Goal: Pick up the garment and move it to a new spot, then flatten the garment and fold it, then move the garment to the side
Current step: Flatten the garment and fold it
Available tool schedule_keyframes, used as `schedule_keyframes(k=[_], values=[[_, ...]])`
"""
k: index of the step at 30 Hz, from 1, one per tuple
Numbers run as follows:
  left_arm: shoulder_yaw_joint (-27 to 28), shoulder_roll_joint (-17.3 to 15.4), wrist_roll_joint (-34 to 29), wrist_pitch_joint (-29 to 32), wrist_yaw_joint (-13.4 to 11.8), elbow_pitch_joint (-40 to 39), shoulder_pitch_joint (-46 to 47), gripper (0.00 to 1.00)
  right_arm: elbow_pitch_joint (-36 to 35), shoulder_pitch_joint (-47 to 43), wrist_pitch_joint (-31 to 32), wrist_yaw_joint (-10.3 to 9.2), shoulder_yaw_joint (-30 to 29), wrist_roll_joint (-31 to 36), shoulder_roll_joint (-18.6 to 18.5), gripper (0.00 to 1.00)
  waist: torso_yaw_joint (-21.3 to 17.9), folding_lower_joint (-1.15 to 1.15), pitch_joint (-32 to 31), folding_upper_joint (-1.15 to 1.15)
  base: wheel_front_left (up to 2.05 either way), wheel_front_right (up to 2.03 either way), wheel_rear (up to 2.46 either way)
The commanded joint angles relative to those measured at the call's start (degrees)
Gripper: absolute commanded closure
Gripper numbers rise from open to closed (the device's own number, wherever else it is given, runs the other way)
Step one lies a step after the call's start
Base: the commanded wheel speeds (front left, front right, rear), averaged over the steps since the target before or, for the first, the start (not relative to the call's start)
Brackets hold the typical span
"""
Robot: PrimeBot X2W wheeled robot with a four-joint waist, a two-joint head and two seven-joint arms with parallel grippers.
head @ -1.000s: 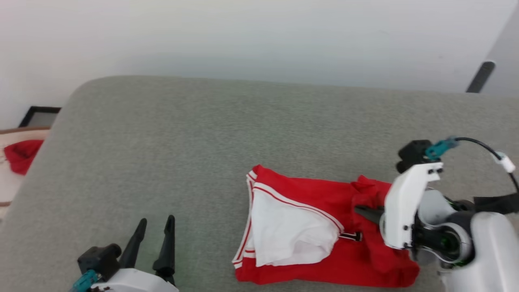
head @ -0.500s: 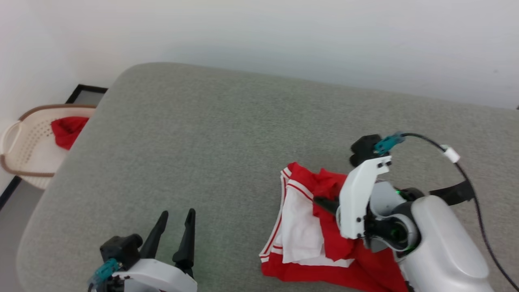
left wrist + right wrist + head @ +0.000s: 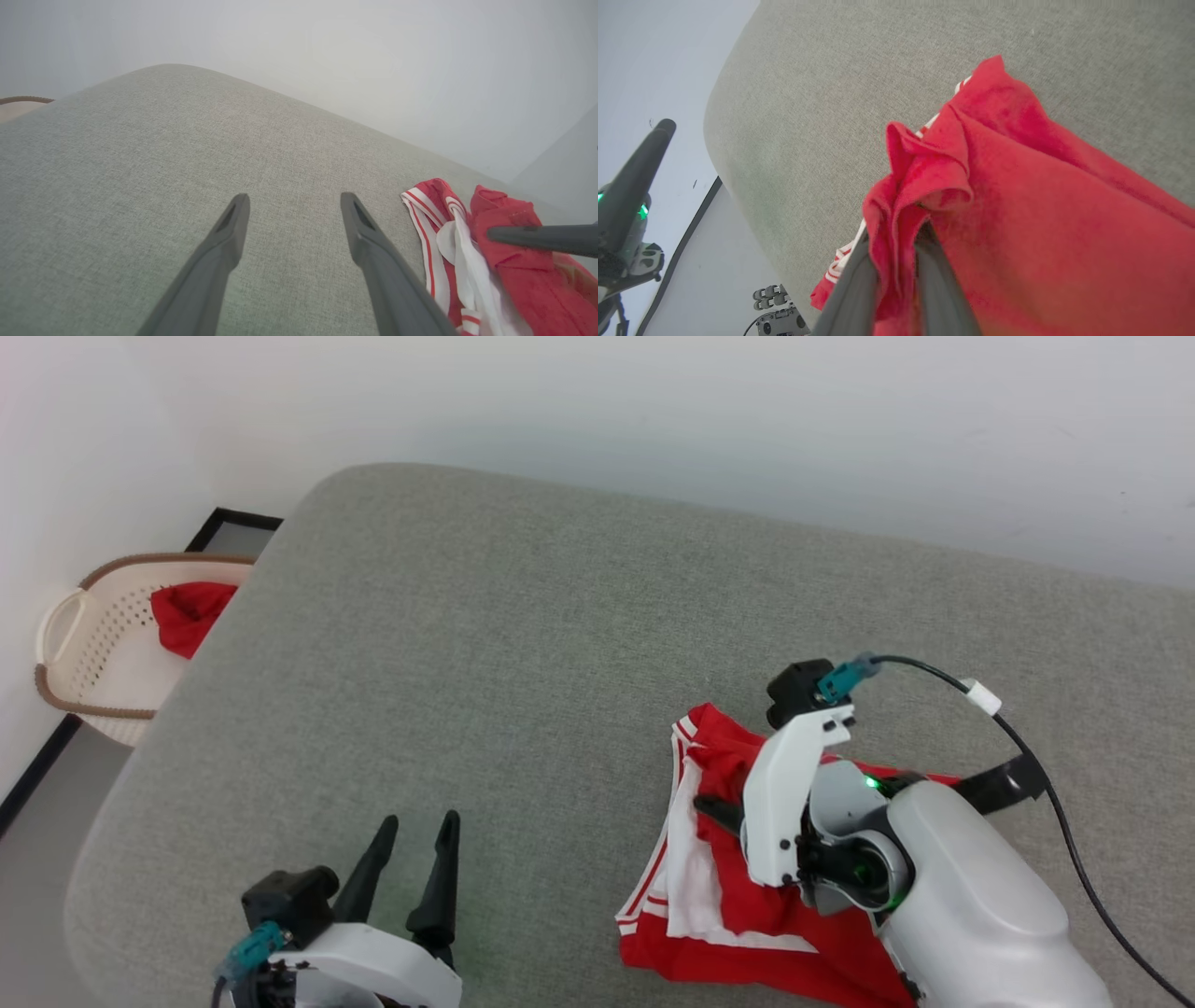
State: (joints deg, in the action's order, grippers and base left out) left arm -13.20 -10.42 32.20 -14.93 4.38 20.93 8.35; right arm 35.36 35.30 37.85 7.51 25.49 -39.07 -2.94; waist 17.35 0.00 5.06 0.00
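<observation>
The garment [image 3: 738, 943], red with a white sleeve and red-white stripe trim, lies bunched at the near right of the grey padded surface [image 3: 513, 663]. My right gripper [image 3: 709, 805] lies low over it, pointing left. The right wrist view shows that right gripper [image 3: 896, 233] shut on a raised fold of the garment [image 3: 1041, 210], red cloth bulging past the tips. My left gripper [image 3: 419, 819] stands open at the near left, apart from the cloth. In the left wrist view the left gripper [image 3: 294, 198] holds nothing and the garment [image 3: 514, 275] lies to its right.
A cream laundry basket [image 3: 93, 635] holding a red cloth [image 3: 191, 611] stands on the floor past the surface's left edge. A black cable [image 3: 1027, 747] loops off my right wrist. The wall runs close behind the surface's far edge.
The head camera has swung, shifting the whole picture. My right gripper has drawn the pinched red fold left across the white sleeve, covering more of it. The left gripper stays open.
</observation>
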Motion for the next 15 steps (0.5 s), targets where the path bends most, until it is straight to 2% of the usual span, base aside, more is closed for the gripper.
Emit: schedule_keyframes(k=[1,2,8,15], values=[[0.5,0.0,-0.5,-0.3,0.2,0.1,0.5,0.00,0.7,1.6,-0.9,-0.04,1.0,-1.0,0.1,0.18,-0.4,0.00,-0.1,0.00,0.00,0.00,0.00],[0.8,0.0,-0.5,-0.3,0.2,0.1,0.4,0.00,1.1,2.0,-1.1,-0.04,1.6,-1.5,0.1,0.00,-0.6,0.00,-0.1,0.00,0.00,0.00,0.00],[2.4,-0.4,-1.3,-0.2,0.4,-0.4,-0.9,0.00,0.8,4.1,-2.0,-0.04,4.8,-4.0,0.1,0.00,-2.8,0.00,-0.9,0.00,0.00,0.00,0.00],[3.8,-1.1,-2.2,-0.2,0.1,-1.1,-1.8,0.00,-3.8,4.6,-2.6,-0.04,6.9,-5.0,0.1,0.00,-6.5,0.00,-1.7,0.00,0.00,0.00,0.00]])
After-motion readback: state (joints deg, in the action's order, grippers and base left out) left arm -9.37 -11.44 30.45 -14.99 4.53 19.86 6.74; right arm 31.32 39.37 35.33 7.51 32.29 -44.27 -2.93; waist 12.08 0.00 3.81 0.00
